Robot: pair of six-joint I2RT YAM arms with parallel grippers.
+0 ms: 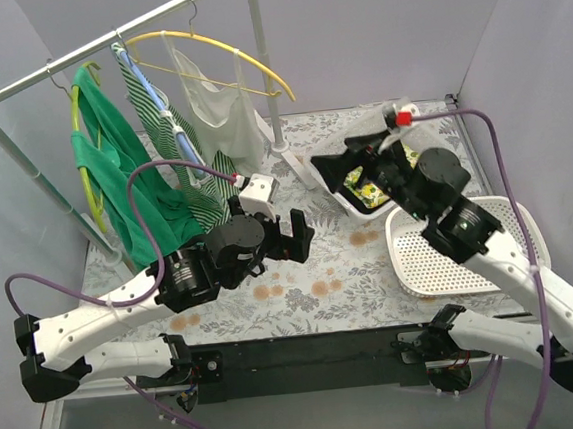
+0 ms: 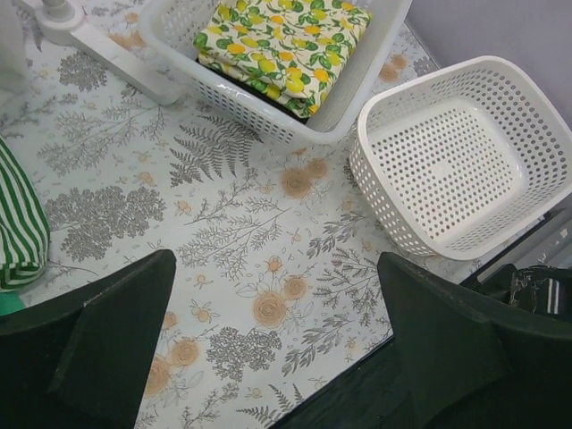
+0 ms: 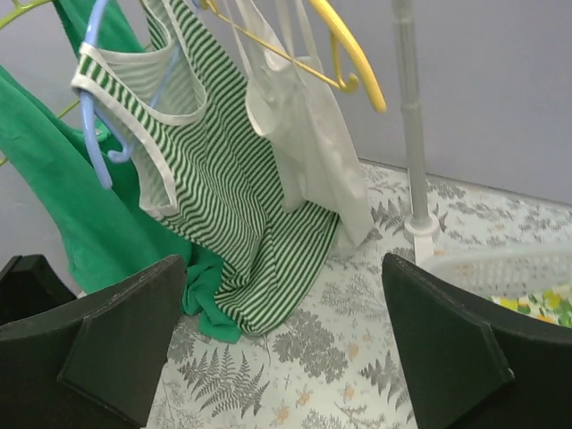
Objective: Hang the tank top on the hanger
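Note:
The white tank top point(image 1: 219, 105) hangs on the large yellow hanger point(image 1: 243, 56), whose grey hook is over the rail point(image 1: 101, 45). In the right wrist view the tank top point(image 3: 308, 134) drapes down from the hanger point(image 3: 353, 54) to the table. My left gripper point(image 1: 293, 236) is open and empty over the floral table, clear of the clothes; its view point(image 2: 277, 331) shows only tablecloth between the fingers. My right gripper point(image 1: 335, 170) is open and empty, to the right of the tank top, facing the garments point(image 3: 281, 340).
A green garment point(image 1: 111, 160) on another yellow hanger and a green-and-white striped garment point(image 1: 174, 134) on a blue hanger point(image 3: 94, 134) hang left of the tank top. The rack's post point(image 1: 264, 66) stands behind. A basket with lemon-print cloth point(image 2: 281, 40) and an empty white basket point(image 2: 465, 161) sit right.

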